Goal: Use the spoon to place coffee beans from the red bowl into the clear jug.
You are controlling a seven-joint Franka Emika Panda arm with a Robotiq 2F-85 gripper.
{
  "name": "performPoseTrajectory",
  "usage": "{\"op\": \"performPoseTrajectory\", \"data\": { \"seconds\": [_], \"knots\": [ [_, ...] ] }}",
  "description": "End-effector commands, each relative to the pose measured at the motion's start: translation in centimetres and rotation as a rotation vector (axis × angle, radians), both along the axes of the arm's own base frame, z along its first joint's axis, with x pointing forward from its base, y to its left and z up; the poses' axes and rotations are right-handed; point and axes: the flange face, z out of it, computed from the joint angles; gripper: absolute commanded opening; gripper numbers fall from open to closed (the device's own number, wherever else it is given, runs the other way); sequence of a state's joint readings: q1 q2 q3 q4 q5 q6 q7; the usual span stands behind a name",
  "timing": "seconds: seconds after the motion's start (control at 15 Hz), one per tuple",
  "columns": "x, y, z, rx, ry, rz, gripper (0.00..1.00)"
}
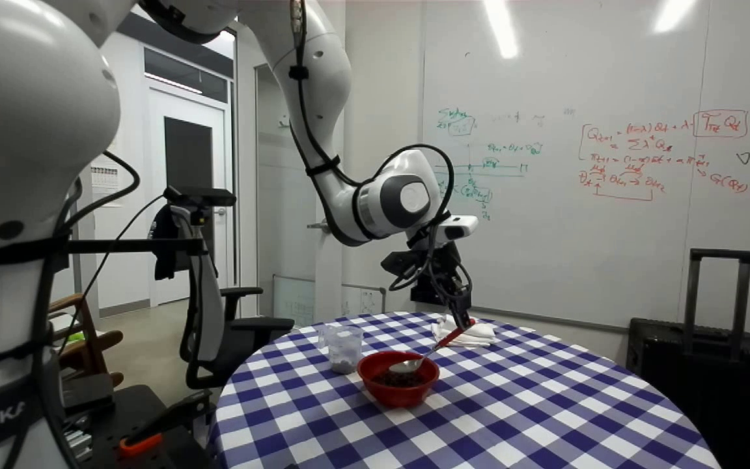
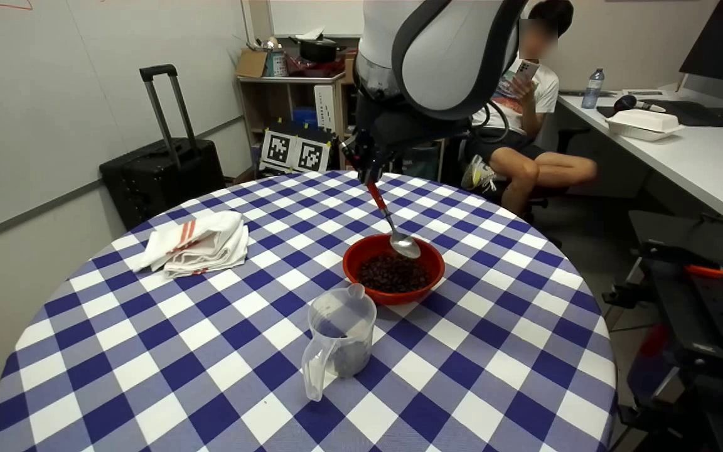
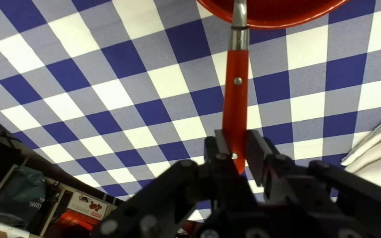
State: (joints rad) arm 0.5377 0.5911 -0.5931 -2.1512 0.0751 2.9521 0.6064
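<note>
In an exterior view, the clear jug (image 1: 344, 348) sits just left of centre, low in the frame: looks like thin plastic, so probably light and easy to knock; I'd take it by its handle. Next, low centre, the red bowl (image 1: 398, 394): glossy, likely light too, might skid on the tablecloth (image 1: 479, 404) if its wall gets shoved; hold it at the rim. Then the spoon (image 3: 236, 89), slanting up to the right: metal head over the bowl, red riveted handle; should be stiff and light, a bit slippery. The gripper (image 3: 237, 143) has that handle pinched near its end; good reach, though a loaded head could twist.

Contents, same order. Jug: upright, see-through, no clear heap in it from where I stand; greyish toward the base, can't tell if that's contents or tablecloth showing through. Bowl: dark coffee beans (image 2: 393, 276) across the bottom, below the rim. Spoon head: none seen on it; touching the beans or not, can't tell. Right, behind the spoon's handle: folded white cloth (image 1: 472, 336).
</note>
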Motion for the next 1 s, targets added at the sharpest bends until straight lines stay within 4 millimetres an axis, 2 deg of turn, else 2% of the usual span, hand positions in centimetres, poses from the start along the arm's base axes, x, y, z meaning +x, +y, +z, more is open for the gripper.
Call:
{"op": "performPoseTrajectory", "data": {
  "seconds": [0.0,0.4,0.93],
  "knots": [
    [0.7,1.6,-0.4,-0.066,0.002,-0.036,0.05],
    [1.0,3.2,-1.3,-0.208,-0.039,-0.074,0.05],
    [1.1,5.1,-2.3,-0.301,-0.073,-0.075,0.05]
  ]
}}
